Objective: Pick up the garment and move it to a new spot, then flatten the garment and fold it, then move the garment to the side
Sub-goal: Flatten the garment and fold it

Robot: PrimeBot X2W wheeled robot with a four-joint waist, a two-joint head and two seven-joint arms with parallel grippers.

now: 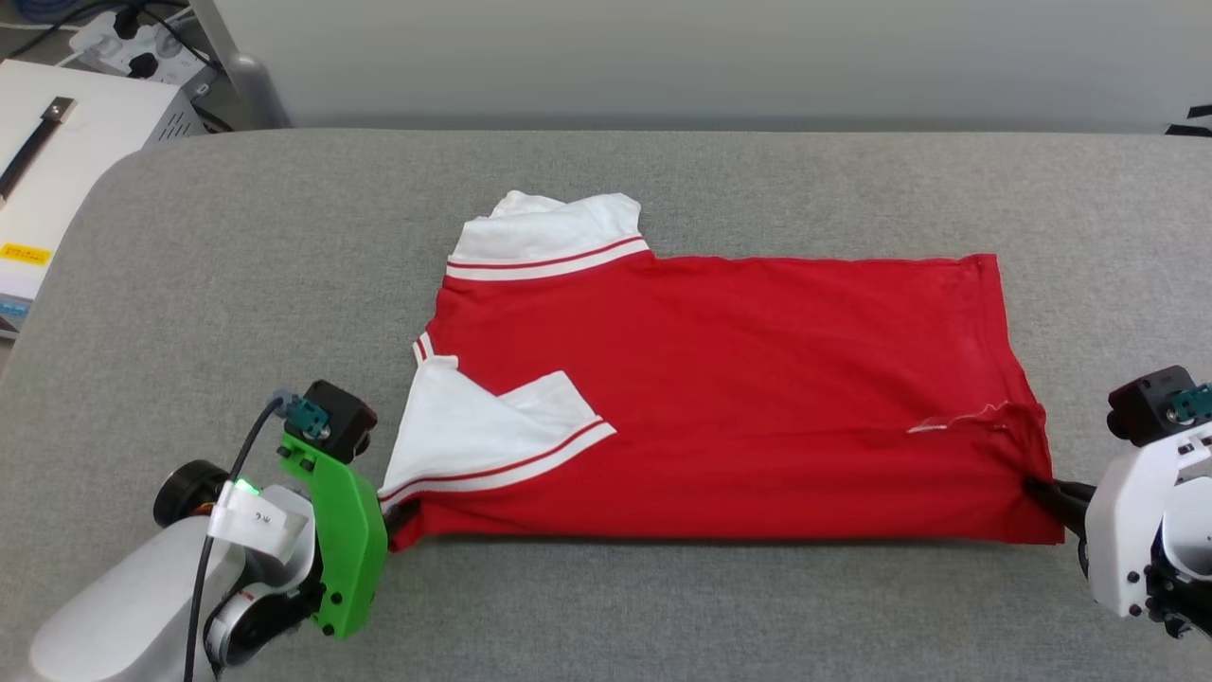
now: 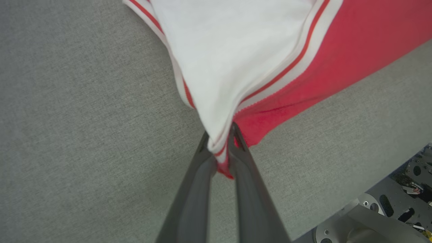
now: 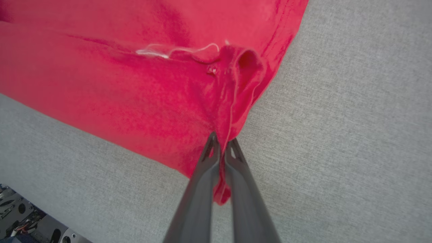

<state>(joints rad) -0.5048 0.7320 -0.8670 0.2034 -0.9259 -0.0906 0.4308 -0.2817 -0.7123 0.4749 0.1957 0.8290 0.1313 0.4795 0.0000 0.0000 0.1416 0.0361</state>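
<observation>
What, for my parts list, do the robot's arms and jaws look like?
The left arm has a pale grey forearm, a bright green bracket, a black cable, a lit green light and a black camera block. The right arm has a white bracket and a black block. Both carry long, dark grey, tapering jaws.

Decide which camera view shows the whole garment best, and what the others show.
The head view: the garment lies there whole on the grey surface, both white sleeves visible. The left wrist view shows a sleeve corner pinched by the left gripper; the right wrist view, a red hem corner in the right gripper.
</observation>
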